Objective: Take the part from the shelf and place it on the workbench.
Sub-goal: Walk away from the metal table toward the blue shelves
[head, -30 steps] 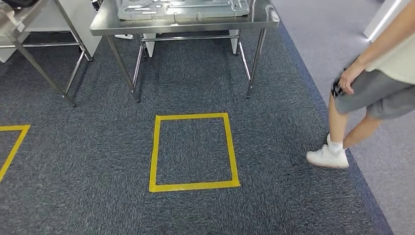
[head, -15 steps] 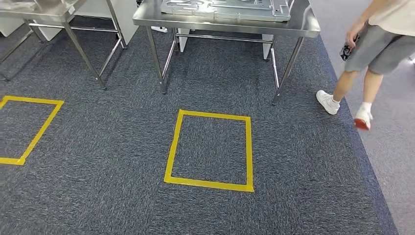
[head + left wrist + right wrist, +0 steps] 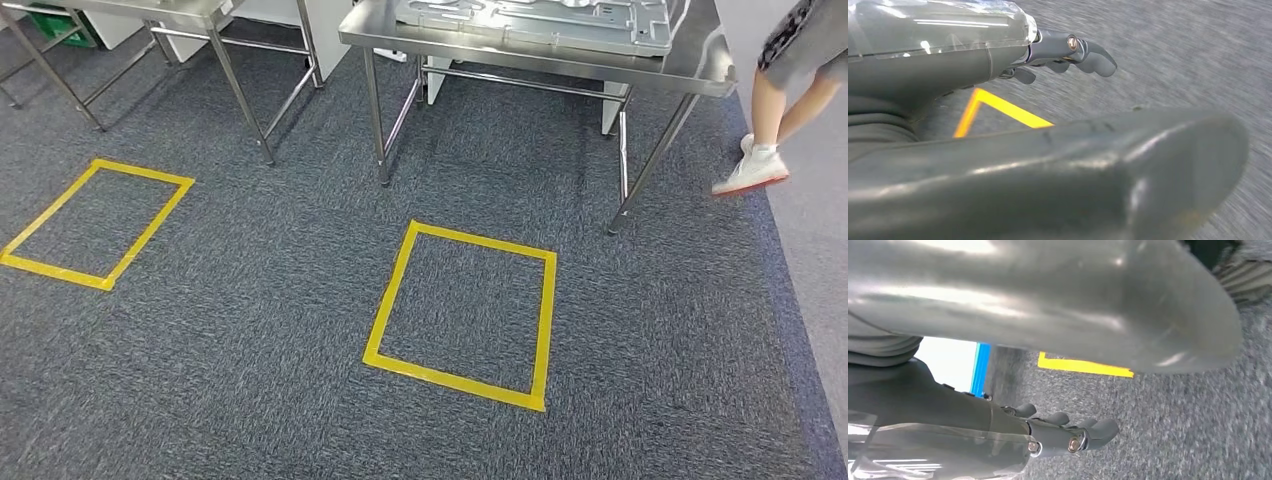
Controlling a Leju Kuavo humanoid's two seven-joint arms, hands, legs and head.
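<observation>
A flat grey metal part with cut-outs lies on a steel table at the top of the head view. My left hand hangs over the carpet, thumb apart from the fingers, holding nothing. My right hand also hangs above the carpet, its fingers straight and nothing in it.
Two yellow tape squares mark the dark carpet, one in front of the table and one to the left. A second steel table stands at the upper left. A person's legs are at the upper right, on lighter floor.
The camera has moved: the whole scene has shifted right and turned, bringing the left yellow square fully into view. The person has walked away toward the upper right.
</observation>
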